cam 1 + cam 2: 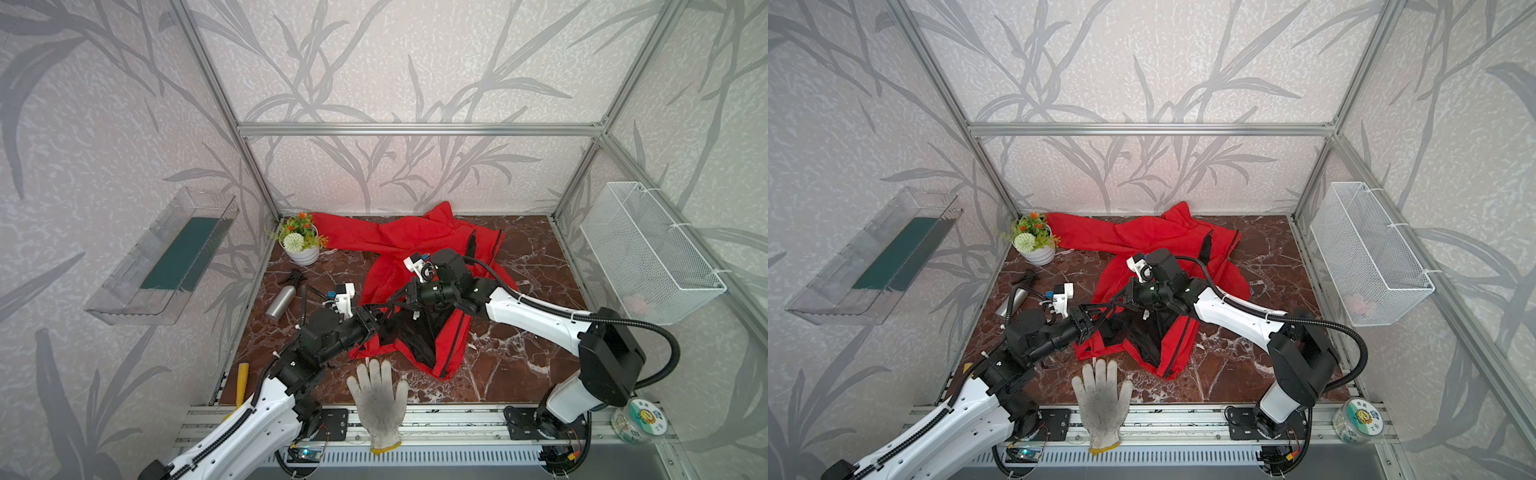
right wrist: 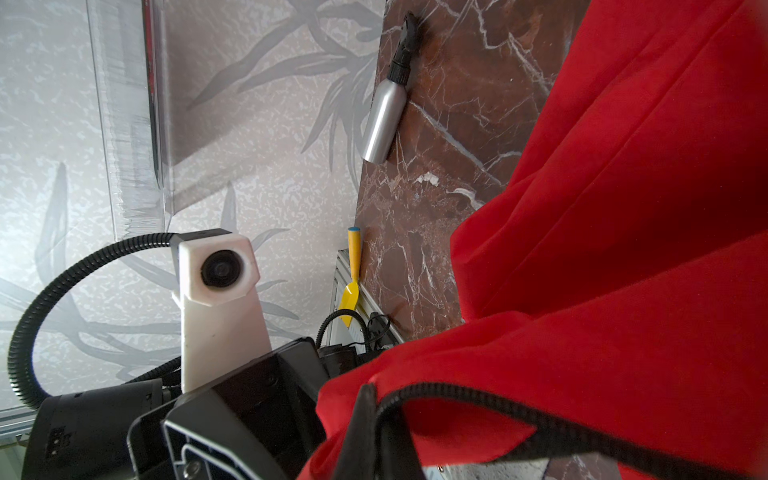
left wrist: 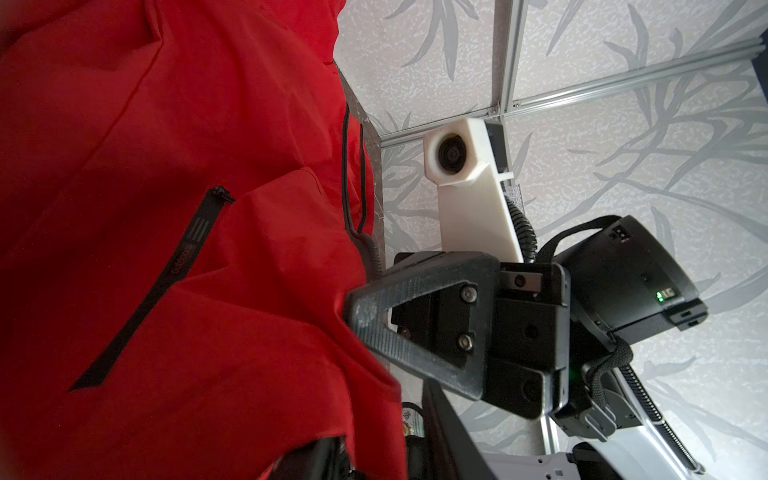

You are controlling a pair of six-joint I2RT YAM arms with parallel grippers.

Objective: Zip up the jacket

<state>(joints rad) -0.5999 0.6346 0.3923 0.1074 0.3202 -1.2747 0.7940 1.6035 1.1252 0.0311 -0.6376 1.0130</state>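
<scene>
At the lower centre-left of a top view, the left tool [image 1: 380, 313] is seen reaching into the raised hem of the jacket [image 1: 415, 241]. Whether its jaws are merely narrow or closed on cloth cannot be told. The jacket is spread over the middle and back of the surface [image 1: 519, 353], opened, with black lining exposed and the front zipper [image 1: 455, 340] undone. Just to the right, the right tool [image 1: 395, 298] is clamped shut on the jacket's front edge. The step in hand is judged to be the gathering of the two lower zipper ends, and no zipping has begun. Next, both ends need to be aligned and held taut so the slider can be engaged.
</scene>
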